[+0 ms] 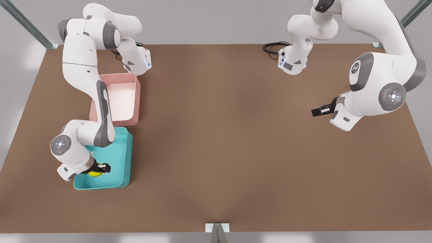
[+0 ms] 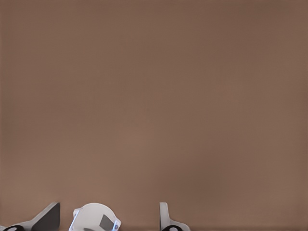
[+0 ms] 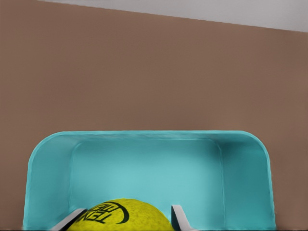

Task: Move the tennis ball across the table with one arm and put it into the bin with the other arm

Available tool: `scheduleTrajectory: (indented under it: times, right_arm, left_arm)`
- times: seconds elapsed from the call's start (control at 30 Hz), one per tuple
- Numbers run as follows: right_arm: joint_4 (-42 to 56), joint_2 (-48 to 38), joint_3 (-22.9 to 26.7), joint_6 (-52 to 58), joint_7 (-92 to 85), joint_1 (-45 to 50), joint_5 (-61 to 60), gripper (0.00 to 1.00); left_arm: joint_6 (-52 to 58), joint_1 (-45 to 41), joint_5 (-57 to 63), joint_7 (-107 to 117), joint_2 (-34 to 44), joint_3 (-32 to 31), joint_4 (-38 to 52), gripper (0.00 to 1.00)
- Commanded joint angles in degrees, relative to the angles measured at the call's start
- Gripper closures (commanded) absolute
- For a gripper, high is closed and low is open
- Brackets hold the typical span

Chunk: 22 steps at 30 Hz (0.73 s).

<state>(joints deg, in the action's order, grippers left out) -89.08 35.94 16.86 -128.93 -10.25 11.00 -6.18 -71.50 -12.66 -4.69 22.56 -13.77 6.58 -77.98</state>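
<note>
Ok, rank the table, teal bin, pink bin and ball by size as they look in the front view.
1. Table, by far the largest.
2. Teal bin and pink bin: they look about alike, and an arm covers part of each, so no ranking.
3. Ball, smallest, in the right tool.

- The right arm stands at the table's far edge on the front view's left, folds forward, and bends at the elbow toward the near edge.
- The right gripper points down over the near-left part of the table, its fingers closed on the tennis ball from both sides.
- The left arm rises from the far edge on the front view's right and waits, wrist held above the tabletop.
- The left gripper hangs over the right side, aimed toward the table's middle, fingers spread apart with nothing between them.
</note>
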Motion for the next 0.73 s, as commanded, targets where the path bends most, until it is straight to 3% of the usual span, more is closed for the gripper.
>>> scheduleTrajectory:
  times: [0.0, 0.03, 0.2, 0.3, 0.37, 0.57, 0.7]
  right_arm:
    - [-1.71, 0.09, 0.72, 9.75, -27.63, -0.46, -1.28, 0.39]
    - [-2.41, 0.44, 0.72, 9.57, -27.64, -0.46, -3.57, 0.00]
    - [-1.71, 0.09, 0.72, 10.01, -26.93, -0.46, -4.55, 0.00]
    - [8.13, -4.30, -0.07, 29.87, -4.36, -0.37, 3.53, 0.00]
    - [9.98, -12.55, -2.97, 35.32, -4.87, -0.46, 9.16, 0.00]
    - [3.83, -23.02, -7.89, 39.89, 1.54, -5.73, 8.90, 0.00]
    - [0.49, -27.33, -8.24, 40.95, 4.71, -6.17, 8.37, 0.00]
  left_arm:
    - [0.05, 0.00, 0.03, 0.47, -0.03, 0.01, 0.02, 0.00]
    - [-0.04, 0.00, 0.03, 0.47, -0.03, 0.01, 0.02, 0.00]
    - [-0.04, 0.00, 0.03, 0.47, -0.11, 0.01, 0.02, 0.00]
    - [-0.04, -0.09, 0.03, 0.47, -0.11, 0.01, 0.02, 0.00]
    - [-0.04, 0.00, 0.03, 0.47, -0.03, 0.01, 0.02, 0.00]
    - [-0.04, -0.09, 0.20, 0.38, -0.03, 0.01, 0.02, 0.00]
    - [0.05, -0.09, 0.12, 0.47, -0.03, 0.01, 0.02, 0.00]
